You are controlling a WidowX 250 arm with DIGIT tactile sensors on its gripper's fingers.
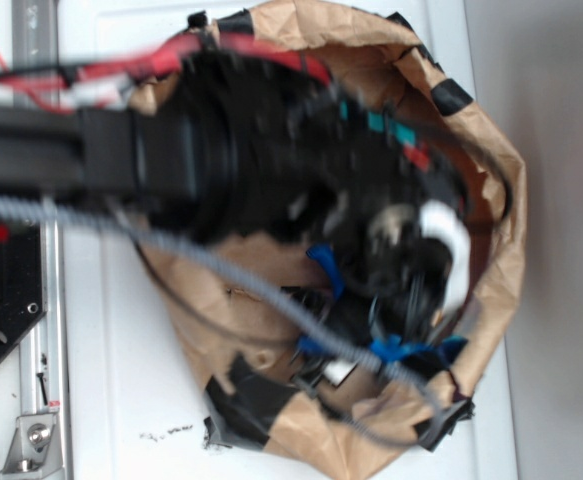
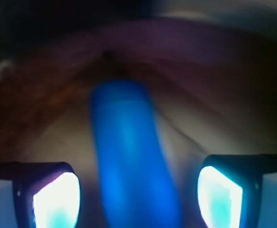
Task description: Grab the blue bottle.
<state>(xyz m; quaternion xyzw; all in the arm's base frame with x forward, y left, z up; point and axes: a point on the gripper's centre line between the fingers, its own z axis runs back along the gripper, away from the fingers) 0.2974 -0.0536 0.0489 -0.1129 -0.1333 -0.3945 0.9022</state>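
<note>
We judged the bottle (image 2: pixel 128 156) light, stiff and slick, smooth plastic prob., so best taken across its body, not the end. It looked bright blue, long and rounded, blurred in the wrist view. It lay inside the brown paper bag (image 1: pixel 491 270), between the pads, running from 6 toward 12 o'clock. The pincer (image 2: pixel 137 194) stood wide open, pads (image 2: pixel 57 199) apart from the bottle on both sides, holding nothing. Exterior view: arm hid the bottle.

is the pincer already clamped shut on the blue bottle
No, in the wrist view the blue bottle lies between the fingers of the pincer, with a visible gap on each side.
</note>
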